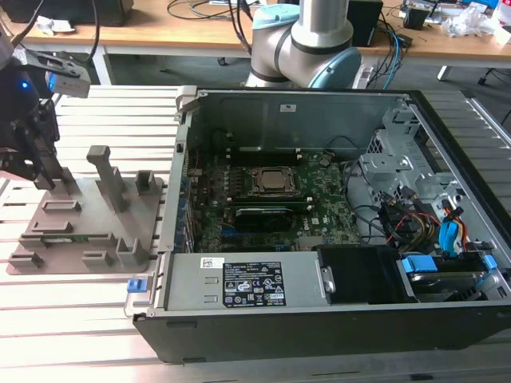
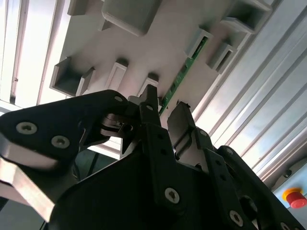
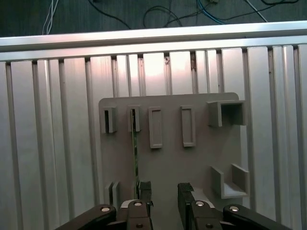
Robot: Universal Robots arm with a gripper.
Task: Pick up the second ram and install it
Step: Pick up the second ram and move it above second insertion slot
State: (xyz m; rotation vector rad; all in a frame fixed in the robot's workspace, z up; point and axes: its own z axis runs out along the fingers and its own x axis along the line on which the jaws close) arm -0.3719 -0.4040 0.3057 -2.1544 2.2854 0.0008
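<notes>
While my pincer (image 3: 164,188) hangs open over the grey holder (image 3: 168,165), exterior view's left, second ram (image 3: 135,153) sits slotted in it.

A slotted aluminium surface (image 1: 80,327), built of parallel silvery rails, is pictured in the exterior view with two things set directly on it. A grey plastic holder (image 1: 80,219) with upright blocks and open pockets is laid flat toward the exterior view's left, and an open-topped desktop computer case (image 1: 185,281) is stood toward the exterior view's right, its near wall placed just beside the holder's edge. In the first wrist view the holder is shown lying flat across several rails, with bare rails seen on either side of it.
</notes>
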